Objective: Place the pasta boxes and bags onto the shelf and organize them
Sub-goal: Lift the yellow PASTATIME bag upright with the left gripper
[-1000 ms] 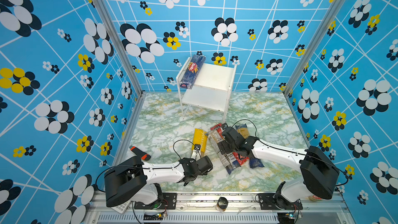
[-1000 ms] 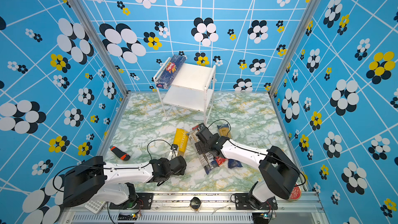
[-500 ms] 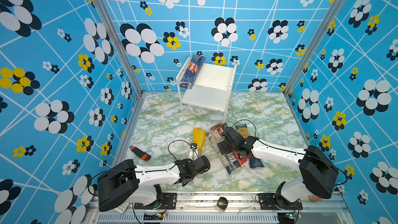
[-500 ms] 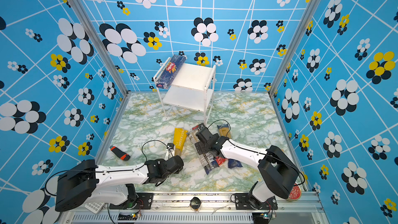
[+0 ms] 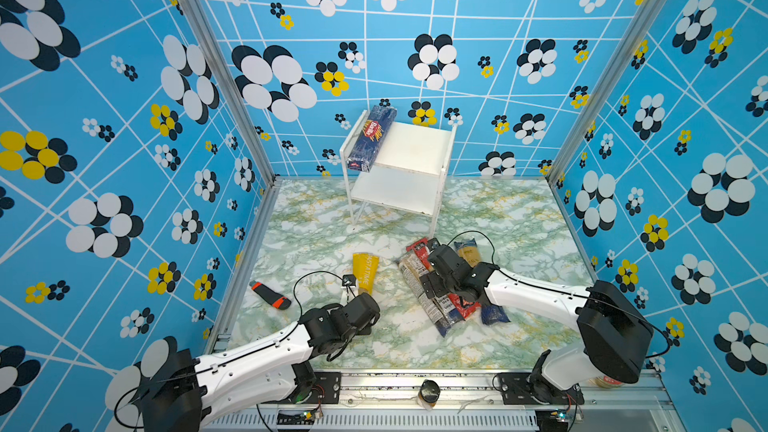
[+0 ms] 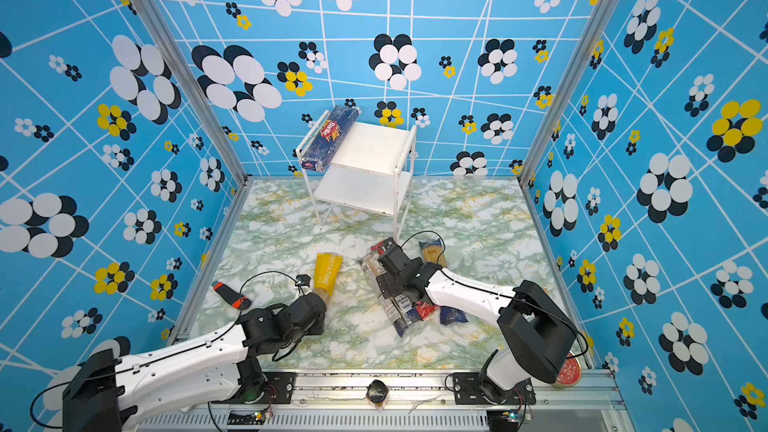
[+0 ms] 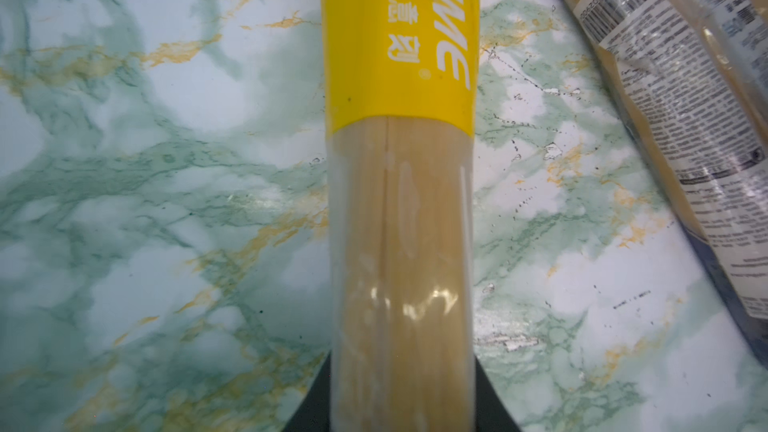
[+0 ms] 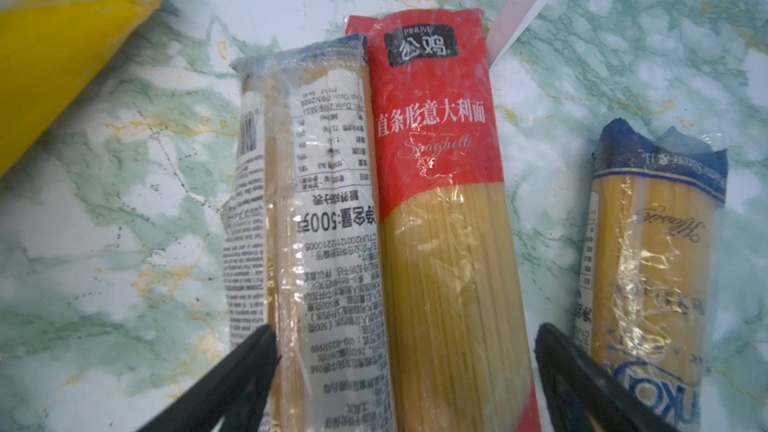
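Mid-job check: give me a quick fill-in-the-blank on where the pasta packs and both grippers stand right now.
1. The dark blue Barilla cardboard box lies on the small white two-tier shelf's ___ board.
2. The left gripper is shut on the yellow plastic spaghetti bag; the right gripper is ___.
3. The red-ended clear spaghetti bag lies under the ___ gripper.
4. ___ spaghetti bags are not yet on the shelf.
Missing: top; open; right; four.

Site: lab robot test cell | evidence: flower-print wall panels [image 5: 124, 126]; aluminium frame post [image 5: 246, 126]; marble-print tabletop [image 5: 316, 218]; arms [image 5: 257, 355] on base rail [image 5: 374, 388]
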`<state>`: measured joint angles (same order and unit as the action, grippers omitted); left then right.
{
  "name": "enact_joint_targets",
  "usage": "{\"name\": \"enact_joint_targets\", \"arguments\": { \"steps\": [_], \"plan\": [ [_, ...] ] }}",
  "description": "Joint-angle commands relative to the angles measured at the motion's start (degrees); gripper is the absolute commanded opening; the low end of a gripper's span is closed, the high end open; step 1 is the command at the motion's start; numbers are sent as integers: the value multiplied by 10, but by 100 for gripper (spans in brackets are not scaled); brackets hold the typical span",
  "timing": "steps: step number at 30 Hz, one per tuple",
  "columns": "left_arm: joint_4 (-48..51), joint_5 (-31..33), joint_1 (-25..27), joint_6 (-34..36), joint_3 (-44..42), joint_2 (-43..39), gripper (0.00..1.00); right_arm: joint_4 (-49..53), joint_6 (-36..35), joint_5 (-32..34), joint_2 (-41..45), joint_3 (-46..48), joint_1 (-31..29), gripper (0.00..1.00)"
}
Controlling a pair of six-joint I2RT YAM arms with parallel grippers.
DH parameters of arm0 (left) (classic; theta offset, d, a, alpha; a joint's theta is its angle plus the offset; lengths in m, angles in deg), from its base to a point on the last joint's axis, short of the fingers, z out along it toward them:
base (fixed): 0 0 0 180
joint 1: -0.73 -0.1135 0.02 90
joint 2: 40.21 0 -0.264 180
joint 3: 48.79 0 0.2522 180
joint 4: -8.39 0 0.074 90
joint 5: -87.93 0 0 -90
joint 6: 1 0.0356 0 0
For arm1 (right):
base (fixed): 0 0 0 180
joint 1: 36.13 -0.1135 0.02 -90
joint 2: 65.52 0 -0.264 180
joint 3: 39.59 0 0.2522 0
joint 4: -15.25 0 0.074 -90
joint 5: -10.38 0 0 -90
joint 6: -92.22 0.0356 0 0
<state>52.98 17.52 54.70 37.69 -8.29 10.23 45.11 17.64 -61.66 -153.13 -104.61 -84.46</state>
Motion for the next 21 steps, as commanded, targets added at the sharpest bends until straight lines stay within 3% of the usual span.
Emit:
{"name": "enact_joint_targets", "arguments": {
  "steps": [1,7,21],
  "plan": [
    [13,-8,-21,37,67,-63,0,16,-7,-5,-10,-17,6,99],
    [54,-86,-56,58,138,-106,0,24,-13,-8,-18,-26,9,99],
    [47,-239,-61,108,305,-105,0,38,-19,-24,-19,-29,22,99]
  ]
}}
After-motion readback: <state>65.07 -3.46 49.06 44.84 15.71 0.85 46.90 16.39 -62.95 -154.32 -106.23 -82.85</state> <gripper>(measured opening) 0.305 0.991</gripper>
